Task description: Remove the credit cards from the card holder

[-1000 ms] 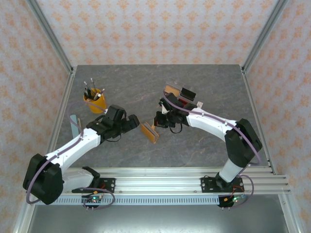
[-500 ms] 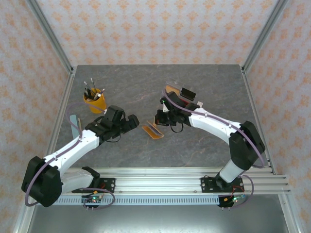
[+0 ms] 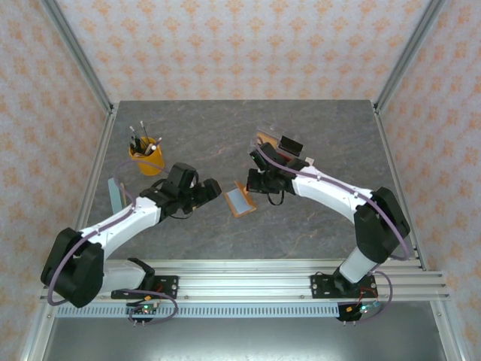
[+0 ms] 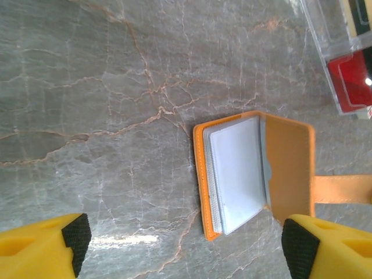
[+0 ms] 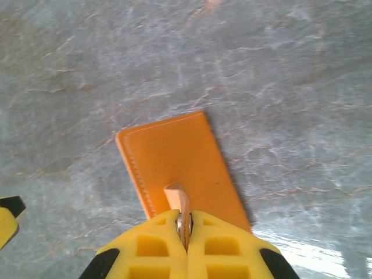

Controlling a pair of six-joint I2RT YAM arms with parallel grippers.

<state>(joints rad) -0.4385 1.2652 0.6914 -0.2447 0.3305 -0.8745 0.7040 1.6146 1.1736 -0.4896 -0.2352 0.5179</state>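
Observation:
The orange card holder (image 3: 240, 200) lies on the grey table between the two arms. In the left wrist view the card holder (image 4: 289, 168) is folded open, its pale grey-blue lining (image 4: 238, 171) facing up over a stack of sleeves. The credit cards are hidden inside that stack. My right gripper (image 5: 184, 224) is shut on the holder's orange tab clasp (image 5: 177, 197) and holds the cover up; from above, the right gripper (image 3: 256, 183) sits at the holder's far right corner. My left gripper (image 4: 187, 247) is open just short of the holder's near end; overhead, the left gripper (image 3: 213, 189) is at the holder's left.
A yellow cup of pens (image 3: 146, 156) stands at the back left. Behind the right gripper is a clear plastic tray (image 3: 284, 150) with tan, black and red pieces; the tray (image 4: 325, 52) reaches the left wrist view's top right. A pale strip (image 3: 114, 194) lies by the left edge.
The card holder has gone from standing on edge to lying open with its lining up. My left gripper has moved right toward it and its jaws have narrowed a little.

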